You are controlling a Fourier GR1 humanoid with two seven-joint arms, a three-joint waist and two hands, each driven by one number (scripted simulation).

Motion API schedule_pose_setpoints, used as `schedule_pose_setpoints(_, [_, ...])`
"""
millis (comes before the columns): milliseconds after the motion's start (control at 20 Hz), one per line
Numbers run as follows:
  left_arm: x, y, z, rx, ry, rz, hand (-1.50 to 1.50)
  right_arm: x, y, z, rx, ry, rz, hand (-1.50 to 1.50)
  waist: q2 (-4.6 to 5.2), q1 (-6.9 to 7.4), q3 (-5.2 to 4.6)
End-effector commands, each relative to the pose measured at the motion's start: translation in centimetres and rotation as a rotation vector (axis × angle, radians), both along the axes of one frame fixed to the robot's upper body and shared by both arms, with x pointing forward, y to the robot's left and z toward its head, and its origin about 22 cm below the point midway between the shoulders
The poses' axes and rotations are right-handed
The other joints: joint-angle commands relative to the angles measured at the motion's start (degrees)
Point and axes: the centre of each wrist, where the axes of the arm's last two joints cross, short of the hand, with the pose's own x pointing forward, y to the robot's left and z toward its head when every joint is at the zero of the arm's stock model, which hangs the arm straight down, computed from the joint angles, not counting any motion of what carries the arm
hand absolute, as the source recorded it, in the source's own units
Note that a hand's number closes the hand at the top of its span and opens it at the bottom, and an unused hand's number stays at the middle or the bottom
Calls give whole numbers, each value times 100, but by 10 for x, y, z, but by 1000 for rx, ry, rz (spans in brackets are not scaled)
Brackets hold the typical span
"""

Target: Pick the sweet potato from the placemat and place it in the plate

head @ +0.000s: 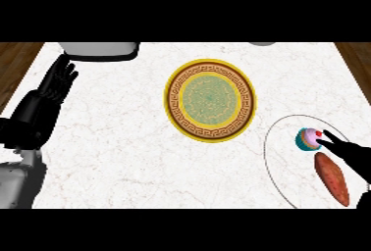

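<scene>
The sweet potato (332, 178) lies lengthwise on the placemat (279, 128), a pale round mat with a thin dark rim at the counter's right edge, near the front. Just behind it on the same mat sits a cupcake (309, 138) with pink icing. My right hand (346, 149) is over the mat, its fingers straight and spread, tips at the cupcake's edge; it holds nothing. The sweet potato is just beside the hand's underside, not enclosed.

The plate (210, 100), yellow-rimmed with a green centre, stands well apart to the left, toward the counter's middle and back. My left hand (59, 81) rests with fingers straight near the counter's left edge, toward the back corner.

Step in hand, as I judge it: the approach, with no grasp made. The next move calls for bringing the right hand back over the sweet potato, clear of the cupcake, and closing round its middle.
</scene>
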Motion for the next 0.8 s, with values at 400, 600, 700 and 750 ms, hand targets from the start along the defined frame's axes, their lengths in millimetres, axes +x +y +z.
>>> schedule_pose_setpoints(400, [-3,-17,21,0,4,2,0,-1,-16,-58,-39,102,-2,-150,2,3,9])
schedule_pose_setpoints(600, [1,-13,4,6,-2,6,0,15,4,-70,-86,103,3,-150,7,6,8])
schedule_pose_setpoints(700, [7,-6,0,-5,3,-12,0,1,-17,-73,-123,91,9,-150,7,-14,7])
schedule_pose_setpoints(750, [8,-1,5,-2,15,-7,0,17,-12,-78,-5,45,28,150,11,9,9])
